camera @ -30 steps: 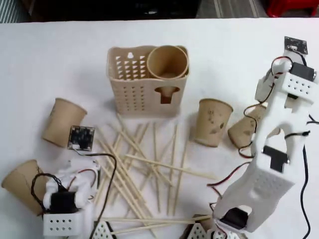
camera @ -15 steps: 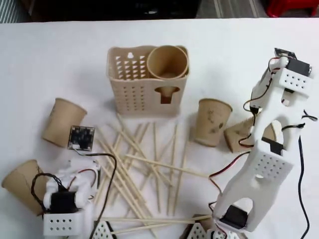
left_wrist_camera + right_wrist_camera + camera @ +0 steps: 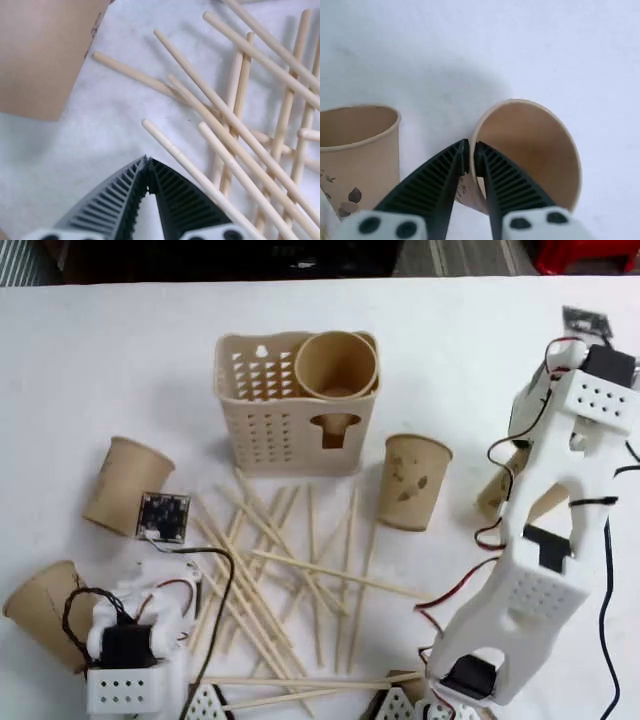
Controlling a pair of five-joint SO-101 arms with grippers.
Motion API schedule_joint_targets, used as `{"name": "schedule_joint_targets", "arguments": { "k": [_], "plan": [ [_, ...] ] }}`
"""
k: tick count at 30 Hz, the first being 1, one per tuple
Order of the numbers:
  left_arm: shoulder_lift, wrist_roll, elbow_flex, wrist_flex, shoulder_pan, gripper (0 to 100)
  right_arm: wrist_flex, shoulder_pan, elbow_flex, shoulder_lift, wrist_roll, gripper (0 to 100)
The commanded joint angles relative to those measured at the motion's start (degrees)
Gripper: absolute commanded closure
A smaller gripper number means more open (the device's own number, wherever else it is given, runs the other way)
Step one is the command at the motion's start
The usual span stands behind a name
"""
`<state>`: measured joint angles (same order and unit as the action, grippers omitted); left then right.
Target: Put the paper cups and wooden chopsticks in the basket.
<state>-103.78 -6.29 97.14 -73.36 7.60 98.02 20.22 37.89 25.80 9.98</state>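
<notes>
High view: a beige perforated basket (image 3: pixel 268 415) stands toward the back of the white desk (image 3: pixel 120 350), with one paper cup (image 3: pixel 337 364) already upright in its right-hand end. In front of the basket, wooden chopsticks (image 3: pixel 300 570) lie criss-crossed in a loose heap on the desk. A leaf-printed paper cup (image 3: pixel 410 483) lies on its side just right of the heap, near the basket's front corner. Further right, a tipped paper cup (image 3: pixel 496 496) lies on its side, largely hidden behind the right arm (image 3: pixel 545 540). Two more cups lie on their sides at the left: an upper left cup (image 3: pixel 126 483) and a lower left cup (image 3: pixel 36 608) beside the left arm (image 3: pixel 128 640).

Right wrist view shows the right hand (image 3: pixel 471 146) pinching the rim of the tipped paper cup, one finger inside its mouth and the other outside, with the leaf-printed cup just beside it.

Left wrist view shows the left hand (image 3: pixel 148 161) pressed together and holding nothing, its tips over bare desk at the edge of the chopstick heap, a brown cup wall (image 3: pixel 45 55) nearby.
</notes>
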Motion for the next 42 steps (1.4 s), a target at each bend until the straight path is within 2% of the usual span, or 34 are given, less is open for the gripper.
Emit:
{"name": "schedule_joint_targets", "arguments": {
  "k": [1,5,12,17,19,24,26,30,33,37,42],
  "plan": [
    [-0.48,-0.35,-0.26,0.09,0.04,98,0.40,-0.66,1.76,-7.16,0.53,98.1],
    [-0.57,-0.35,-0.70,3.25,0.48,98,0.40,-0.48,1.14,-10.24,0.53,98.1],
    [-0.57,-0.44,-7.21,3.16,0.75,98,0.40,-0.66,-5.27,-19.82,0.53,98.1],
    [-0.57,-0.70,-14.15,3.34,6.90,98,0.31,-0.66,-10.11,-25.89,0.53,98.1],
    [-0.57,-5.89,-18.46,2.46,9.10,98,0.13,-0.66,-12.40,-27.12,0.62,98.1],
    [-0.57,-32.44,-27.52,0.53,18.51,98,0.13,-0.66,-15.38,-27.56,0.62,98.1],
    [-0.31,-34.29,-29.63,0.26,21.93,97,0.13,-0.66,-16.09,-27.56,0.62,98.1],
    [-0.22,-34.73,-32.35,-0.53,29.85,88,0.13,-0.66,-16.70,-27.56,0.62,98.1],
    [0.40,-38.51,-34.20,-0.88,33.54,91,0.13,-0.66,-16.70,-27.56,0.62,98.1],
    [9.10,-42.11,-39.56,-3.43,33.89,93,0.13,-0.66,-16.70,-27.56,0.62,98.1],
    [28.53,-44.92,-51.78,-8.97,33.89,93,0.13,-0.48,-16.70,-27.56,0.62,98.1]
  ]
}}
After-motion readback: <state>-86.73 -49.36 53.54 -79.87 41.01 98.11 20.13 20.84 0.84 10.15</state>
